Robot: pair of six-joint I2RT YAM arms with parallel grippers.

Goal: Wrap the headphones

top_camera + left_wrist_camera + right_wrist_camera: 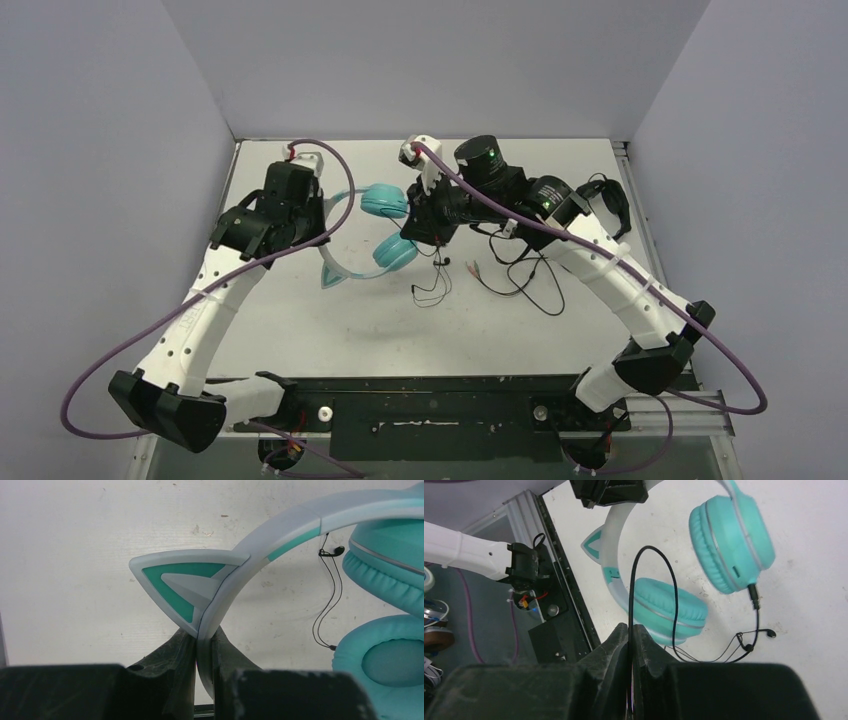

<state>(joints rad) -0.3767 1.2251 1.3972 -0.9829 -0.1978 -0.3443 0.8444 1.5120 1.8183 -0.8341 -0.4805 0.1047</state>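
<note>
Left gripper (204, 650) clamps the headband (280, 535), right gripper (630, 640) pinches the cable (675, 595), the headphones (383, 201) opening rightward

The headband (280, 535) pinched in the left gripper (204, 640) looks like smooth, matt pale plastic with teal inlays. The cat-ear point (175, 580) just above the fingers (177, 655) has the same satin finish. Those fingers are black, rough and grainy, scuffed at the edges. To their right, the ear cups (385, 585) carry soft, leathery teal cushions with a faint sheen. The cable (676, 605) rising from the right gripper (630, 632) is thin, black, smooth and slightly glossy. Beyond the fingers, the table (75, 555) is matt white and speckled.
</note>
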